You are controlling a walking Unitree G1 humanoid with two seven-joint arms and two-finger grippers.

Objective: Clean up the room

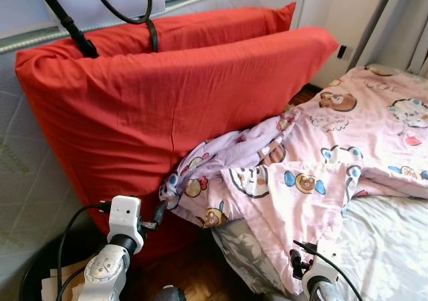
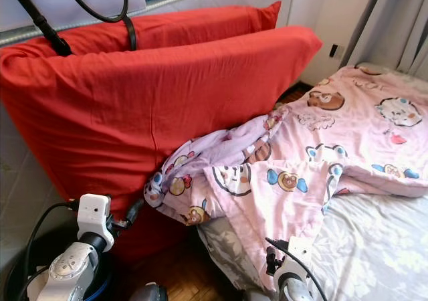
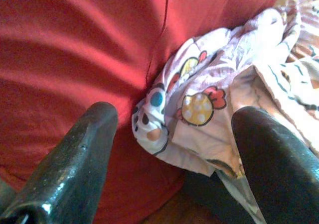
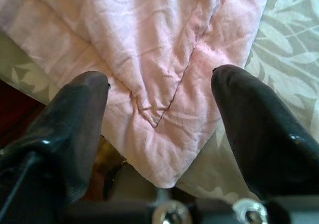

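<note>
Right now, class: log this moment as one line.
left gripper: open, at red pillow | right gripper: open, over pink cartoon blanket corner | nothing held

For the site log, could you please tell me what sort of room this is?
Most likely a bedroom: a bed with a grey sheet, a rumpled pink cartoon blanket across it, and two big red cushions standing beside it.

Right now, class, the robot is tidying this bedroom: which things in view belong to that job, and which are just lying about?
Part of the job:
- pink quilt, rumpled and hanging off the bed's corner
- left gripper, fingers open, aimed at the quilt's edge
- right gripper, fingers open over the quilt's corner

Just lying about:
- red pillows, propped upright
- grey sheet
- wooden floor
</note>
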